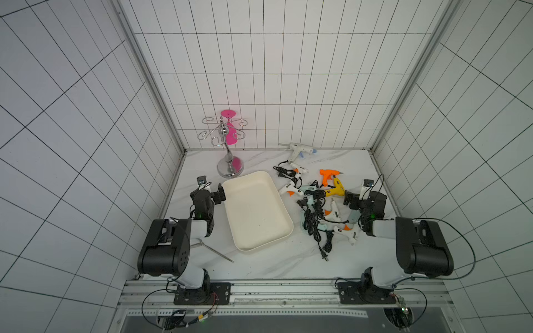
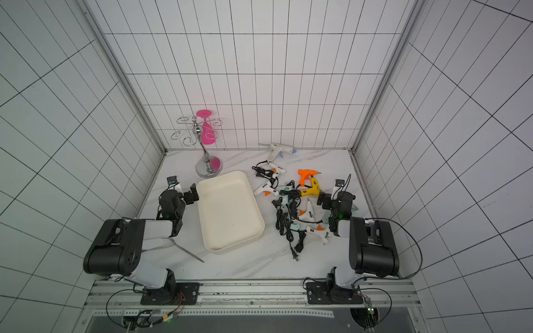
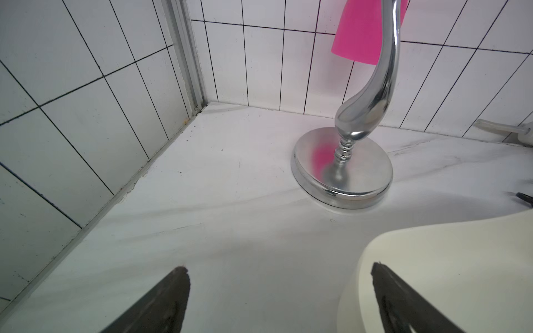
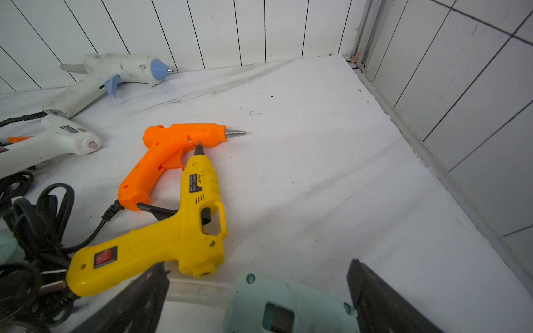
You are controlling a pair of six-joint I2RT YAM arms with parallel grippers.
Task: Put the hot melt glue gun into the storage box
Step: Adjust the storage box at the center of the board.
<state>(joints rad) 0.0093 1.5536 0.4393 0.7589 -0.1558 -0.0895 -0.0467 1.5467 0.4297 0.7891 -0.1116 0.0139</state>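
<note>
L jaws apart by storage box (image 1: 256, 213) corner, R jaws apart over mint glue gun (image 4: 288, 305), nr yellow glue gun (image 4: 184, 230).

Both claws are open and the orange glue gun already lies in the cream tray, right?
No: both top views show the orange glue gun on the table, outside the cream tray. The left claw and right claw are open.

Cream-white is seen on the storage box (image 1: 256, 213) at frame centre. Right of it, an orange glue gun (image 1: 327, 176) is picked out beside a yellow glue gun (image 1: 336, 189) (a red switch (image 4: 105, 257) is spotted on it), black cords (image 1: 315, 230) below. Upper left, a pink glass (image 1: 230, 131) is caught on a chrome stand (image 1: 230, 168). The walls (image 1: 288, 57) are tiled white with a dark grid; the white table (image 1: 274, 265) is veined grey.
</note>
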